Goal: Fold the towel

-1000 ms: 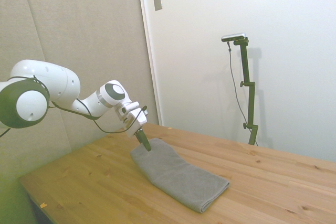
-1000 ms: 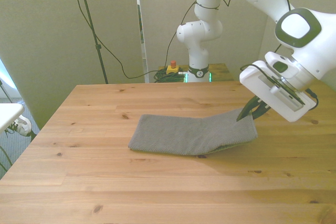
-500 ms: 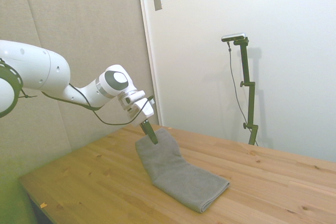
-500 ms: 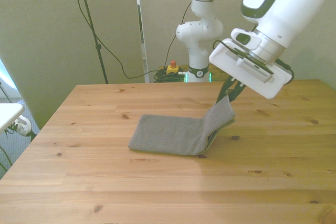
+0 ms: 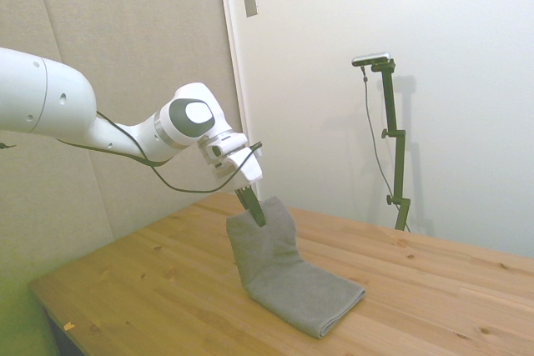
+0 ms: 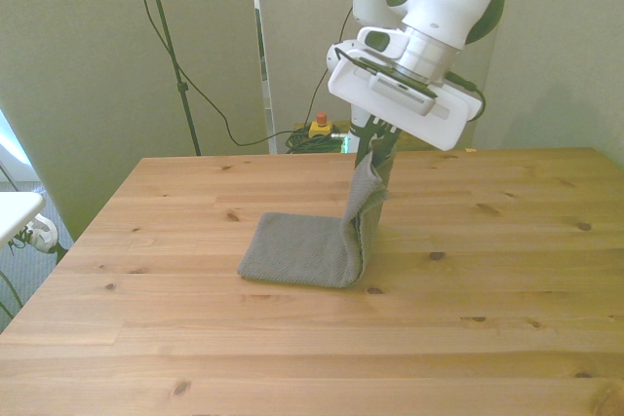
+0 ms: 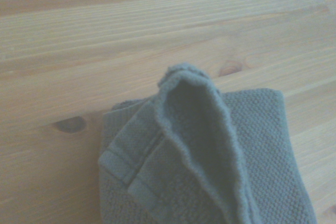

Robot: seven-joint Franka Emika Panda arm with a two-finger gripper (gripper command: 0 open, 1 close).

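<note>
Spanning the whole foreground, the wooden table (image 6: 487,319) carries the grey towel (image 6: 297,252), which lies near the table's middle. Most of the towel rests flat on the wood, toward the front view's left, while its end toward the front view's right is lifted and stands nearly upright, making an L shape. Above that raised end, the white arm (image 5: 50,106) reaches in from the side view's left and slants down. The gripper (image 6: 378,148) has its dark fingers (image 5: 253,208) pinched together on the top edge of the lifted end. From the wrist view, the towel (image 7: 210,166) shows its raised edge bunched into a narrow ridge, with a folded hem layer beside it.
</note>
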